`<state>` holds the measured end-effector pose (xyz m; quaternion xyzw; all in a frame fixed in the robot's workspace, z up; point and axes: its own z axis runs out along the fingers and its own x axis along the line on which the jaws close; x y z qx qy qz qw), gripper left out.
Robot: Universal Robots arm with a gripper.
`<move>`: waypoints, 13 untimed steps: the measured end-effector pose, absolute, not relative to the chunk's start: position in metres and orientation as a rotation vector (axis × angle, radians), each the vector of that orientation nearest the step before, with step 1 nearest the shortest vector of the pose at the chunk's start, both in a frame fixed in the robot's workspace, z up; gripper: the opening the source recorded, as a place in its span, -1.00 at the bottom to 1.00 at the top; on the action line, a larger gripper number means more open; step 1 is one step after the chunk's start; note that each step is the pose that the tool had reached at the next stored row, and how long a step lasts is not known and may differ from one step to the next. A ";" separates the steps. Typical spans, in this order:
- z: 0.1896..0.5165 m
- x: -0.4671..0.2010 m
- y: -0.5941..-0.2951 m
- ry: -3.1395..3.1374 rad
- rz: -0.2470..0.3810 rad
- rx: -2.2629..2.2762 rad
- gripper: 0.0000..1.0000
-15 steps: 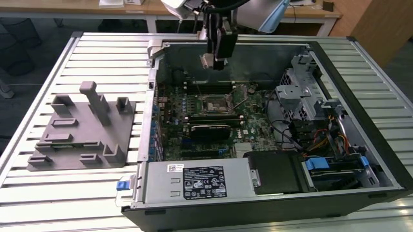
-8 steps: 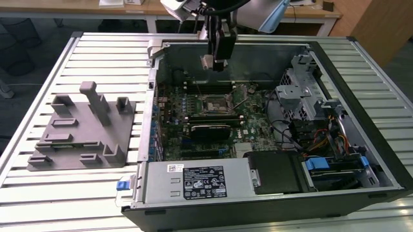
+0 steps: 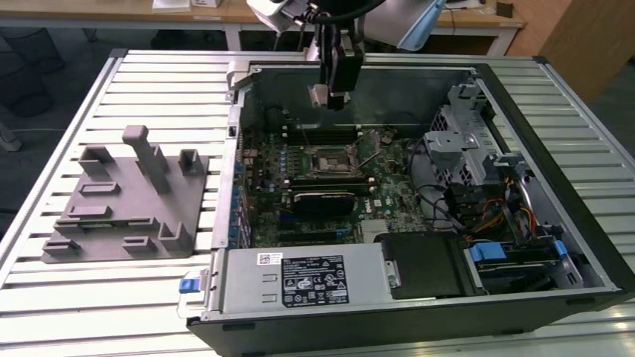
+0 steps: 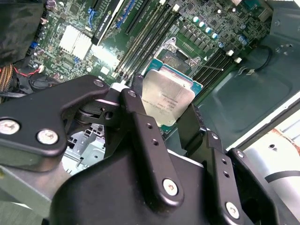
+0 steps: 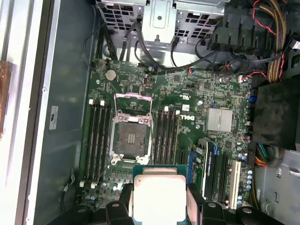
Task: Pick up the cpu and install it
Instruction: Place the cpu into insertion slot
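Two-finger gripper (image 4: 165, 115), closed on opposite edges of the cpu (image 4: 168, 99), carried high over the open computer case (image 3: 417, 326), not yet at the bare socket (image 5: 132, 136). I'd square the chip's corners to the socket, keeping it level. Chip: flat, square, silvery-beige lid, green rim.

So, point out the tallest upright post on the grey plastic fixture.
The narrow post rising from the middle of the grey plastic fixture in the exterior view. It stands well above the squat blocks on either side.
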<state>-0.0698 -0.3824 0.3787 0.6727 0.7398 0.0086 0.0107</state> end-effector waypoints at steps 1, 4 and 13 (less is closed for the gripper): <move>0.379 -0.070 -0.382 2.308 0.027 2.099 0.07; 0.377 -0.070 -0.382 2.308 0.027 2.099 0.07; 0.368 -0.070 -0.377 2.307 0.027 2.100 0.07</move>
